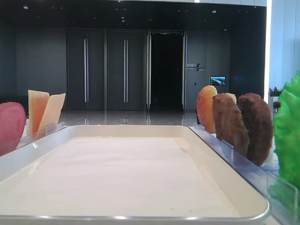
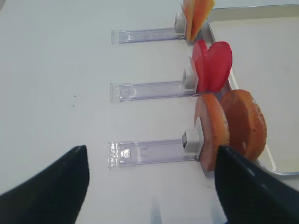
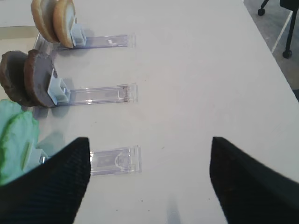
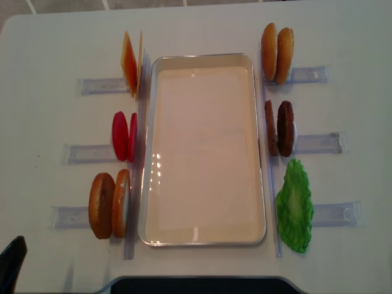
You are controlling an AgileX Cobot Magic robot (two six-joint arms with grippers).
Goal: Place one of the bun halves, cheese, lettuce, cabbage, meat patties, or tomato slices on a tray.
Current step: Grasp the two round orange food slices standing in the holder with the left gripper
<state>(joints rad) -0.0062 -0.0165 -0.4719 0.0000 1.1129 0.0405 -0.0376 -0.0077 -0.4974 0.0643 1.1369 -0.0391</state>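
The white tray lies bare in the table's middle. To its left stand cheese, tomato slices and two bun halves. To its right stand two more bun halves, meat patties and green lettuce. A paler leaf behind it may be the cabbage. My left gripper is open over bare table, left of the near bun halves. My right gripper is open and holds nothing, over the table right of the lettuce.
Each food pair sits in a clear plastic holder rail pointing away from the tray. The robot's dark base lies at the table's near edge. Chair wheels stand on the floor past the table's right edge.
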